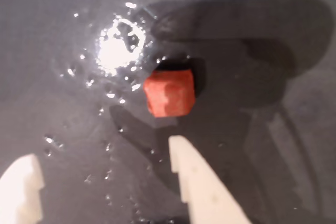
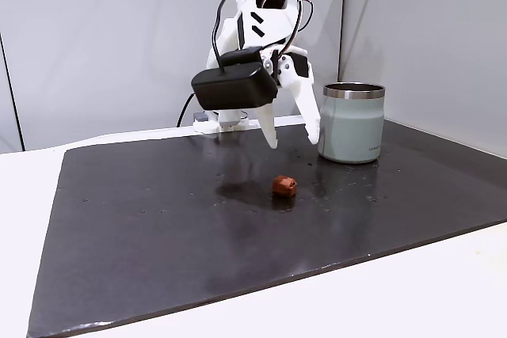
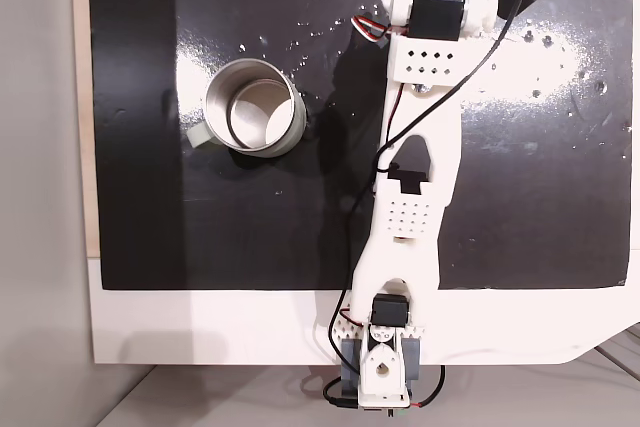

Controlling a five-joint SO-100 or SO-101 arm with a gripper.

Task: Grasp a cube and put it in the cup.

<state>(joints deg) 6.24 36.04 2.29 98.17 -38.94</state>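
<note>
- We see the large black, glossy mat [image 2: 158, 219] covering most of the white tabletop [image 2: 32, 187]; in a fixed view its far edge is cut off by the frame at 12 o'clock, and glare washes out patches of it.
- We see the white jointed robot arm [image 3: 405, 217] stretching from its base at 6 o'clock toward 12 o'clock in a fixed view [image 3: 405, 217], where its wrist end is cropped by the top edge and covers whatever lies beneath it.
- We find the squat pale grey-green cup with a shiny steel rim [image 2: 352, 124] standing upright on the mat, at 3 o'clock of the arm in a fixed view; its small dark logo is too tiny to read.
- We see the white two-finger gripper [image 2: 293, 136] hanging above the mat with its jaws spread apart and nothing between them; in the wrist view its fingers [image 1: 202, 182] are cut off at the bottom edge.
- We find the tiny brick-red cube with rounded edges [image 1: 169, 93] lying on the mat, at 12 o'clock of the right-hand fingertip in the wrist view, clear of both fingers, blurred and partly in shadow; in a fixed view [image 2: 283, 187] it sits at 8 o'clock of the cup, apart from it.
</note>
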